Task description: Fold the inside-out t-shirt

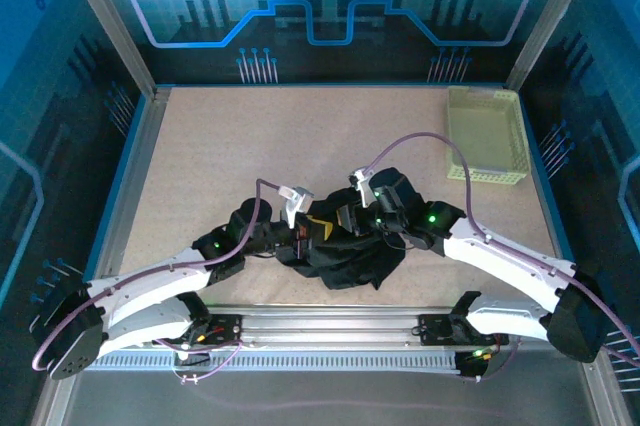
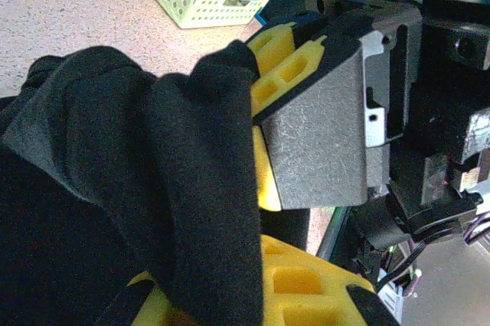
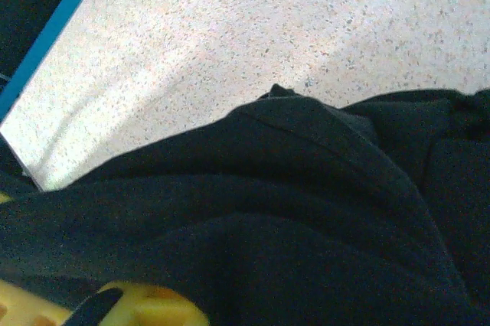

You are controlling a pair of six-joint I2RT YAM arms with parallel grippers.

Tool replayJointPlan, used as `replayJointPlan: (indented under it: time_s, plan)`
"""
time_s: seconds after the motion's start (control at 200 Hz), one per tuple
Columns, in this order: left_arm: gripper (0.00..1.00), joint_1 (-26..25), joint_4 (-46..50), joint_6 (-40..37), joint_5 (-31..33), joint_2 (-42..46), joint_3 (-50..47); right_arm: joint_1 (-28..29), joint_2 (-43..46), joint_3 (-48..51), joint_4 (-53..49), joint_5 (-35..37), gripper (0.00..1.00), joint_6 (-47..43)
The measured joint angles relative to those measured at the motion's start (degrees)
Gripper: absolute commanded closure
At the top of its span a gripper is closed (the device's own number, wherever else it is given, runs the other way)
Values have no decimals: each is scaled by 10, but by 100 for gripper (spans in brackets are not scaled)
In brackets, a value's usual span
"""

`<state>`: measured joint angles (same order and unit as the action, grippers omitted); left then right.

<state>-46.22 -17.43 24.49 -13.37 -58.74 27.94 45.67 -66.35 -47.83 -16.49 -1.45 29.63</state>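
The folding proper is not yet under way. This looks like the opening step, in which the plain black soft-fabric short-sleeved t-shirt (image 1: 350,261) is being gathered so it can be spread flat. It is lying as a crumpled heap on the speckled beige table surface (image 1: 250,146), a little to the near side of the centre. That is well apart from the pale yellow-green perforated plastic basket (image 1: 485,136) sitting in the far right corner. The left gripper (image 2: 260,220) is clamping a thick fold of the cloth between its yellow fingers. The right gripper (image 1: 355,218) is pressing into the heap just beside it, one yellow finger (image 3: 157,309) peeking from under the fabric, and I cannot tell whether its jaws are apart or together. Both arms are reaching inward from the near corners, elbows low, wrists meeting over the shirt. As I judge it, the next move calls for a sure second grasp, then drawing the two grippers apart to open the cloth out.
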Motion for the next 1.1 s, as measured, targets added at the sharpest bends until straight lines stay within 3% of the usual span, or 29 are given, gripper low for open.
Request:
replayJointPlan:
  time_s: [0.06, 0.245, 0.365, 0.64, 0.72, 0.87, 1.101]
  plan:
    - [100, 0, 4, -4, 4, 0, 0, 0, 2, -4, -6, -1, 100, 2]
    - [100, 0, 50, -31, 58, -1, 4, 0, 33, -58, -67, -3, 100, 0]
    - [77, 0, 79, -54, 123, -8, 41, 1, 54, -96, -115, -12, 100, 0]
    - [58, 16, 238, -65, 250, -85, 145, 0, 53, -136, -139, -19, 100, 25]
    - [48, -5, 266, -69, 313, -74, 153, -1, 39, -136, -134, -26, 100, 40]
    - [46, -89, 289, -82, 407, 6, 138, -1, 22, -137, -117, -35, 100, 66]
    - [43, -129, 245, -112, 406, 92, 103, -1, 3, -156, -108, -36, 100, 97]
